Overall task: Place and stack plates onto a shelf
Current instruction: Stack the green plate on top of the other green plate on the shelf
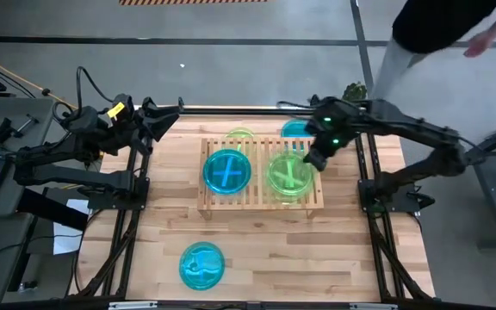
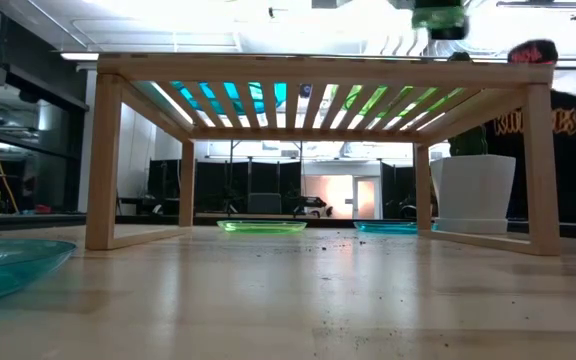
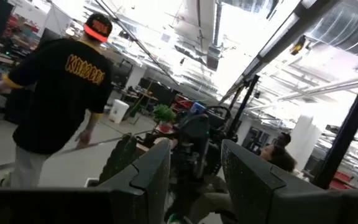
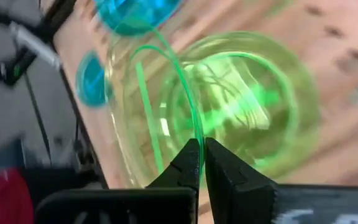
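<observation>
The wooden slat shelf (image 1: 261, 200) stands mid-table. On its left part lies a blue plate (image 1: 227, 170), and on its right part a green plate (image 1: 284, 179). My right gripper (image 4: 202, 149), over the shelf's right part (image 1: 317, 158), is shut on another green plate (image 4: 143, 112) above that one. Three more plates rest flat on the table. A green plate (image 1: 240, 135) and a blue plate (image 1: 295, 129) lie behind the shelf. A blue plate (image 1: 202, 264) lies near the front edge. My left gripper (image 3: 194, 168) waits raised at the far left (image 1: 166, 116), open and holding nothing. My right gripper pinches the green plate's rim (image 4: 199, 127) between its two fingertips. The fingers slant down from the table's right and far side. The plate is tilted over the green plate on the shelf. Whether the two plates touch, I cannot tell.
A person (image 1: 429, 34) walks past the table's far right corner and also shows in the left wrist view (image 3: 55, 106). A white pot with a plant (image 2: 473, 190) stands beyond the far edge. Bare tabletop (image 1: 317, 258) lies in front of the shelf.
</observation>
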Controlling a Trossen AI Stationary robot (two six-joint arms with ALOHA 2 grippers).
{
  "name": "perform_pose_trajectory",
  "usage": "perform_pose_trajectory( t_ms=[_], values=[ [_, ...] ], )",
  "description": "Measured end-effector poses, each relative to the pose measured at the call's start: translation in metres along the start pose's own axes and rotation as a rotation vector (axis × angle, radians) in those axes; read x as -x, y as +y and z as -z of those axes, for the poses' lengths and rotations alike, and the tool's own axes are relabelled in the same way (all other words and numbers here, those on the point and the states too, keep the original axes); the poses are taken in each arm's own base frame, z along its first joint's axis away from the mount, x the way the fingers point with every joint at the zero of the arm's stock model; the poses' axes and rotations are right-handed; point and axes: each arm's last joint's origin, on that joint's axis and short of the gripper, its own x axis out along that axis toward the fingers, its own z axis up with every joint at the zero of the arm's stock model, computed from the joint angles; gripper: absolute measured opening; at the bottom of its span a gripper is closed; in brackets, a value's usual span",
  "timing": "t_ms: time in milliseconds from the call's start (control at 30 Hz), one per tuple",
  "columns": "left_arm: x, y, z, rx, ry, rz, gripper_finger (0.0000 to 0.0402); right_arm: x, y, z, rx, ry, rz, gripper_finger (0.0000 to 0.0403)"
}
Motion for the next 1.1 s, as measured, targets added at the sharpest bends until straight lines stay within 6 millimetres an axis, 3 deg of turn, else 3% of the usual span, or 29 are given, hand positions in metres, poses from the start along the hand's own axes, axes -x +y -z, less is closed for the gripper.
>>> perform_pose_trajectory(
  t_ms=[133,300,433,800,933,1100],
  values=[
    [0.000,0.000,-0.001,0.001,-0.013,-0.003,0.0133,0.009,-0.024,0.024,-0.148,-0.116,0.059,0.0000],
    [0.000,0.000,-0.001,0.003,-0.022,-0.018,0.0133,0.000,-0.046,0.040,-0.260,-0.179,0.040,0.0000],
    [0.000,0.000,-0.001,0.003,-0.022,-0.018,0.0134,-0.012,-0.052,0.045,-0.288,-0.153,0.014,0.0000],
    [0.000,0.000,-0.001,0.010,-0.022,-0.018,0.0133,-0.013,-0.052,0.041,-0.281,-0.185,0.020,0.0001],
    [0.000,0.000,-0.001,0.012,-0.022,-0.018,0.0134,-0.013,-0.052,0.042,-0.282,-0.174,0.011,0.0035],
    [0.000,0.000,-0.001,0.012,-0.022,-0.018,0.0134,-0.013,-0.051,0.040,-0.275,-0.186,0.003,0.0121]
  ],
)
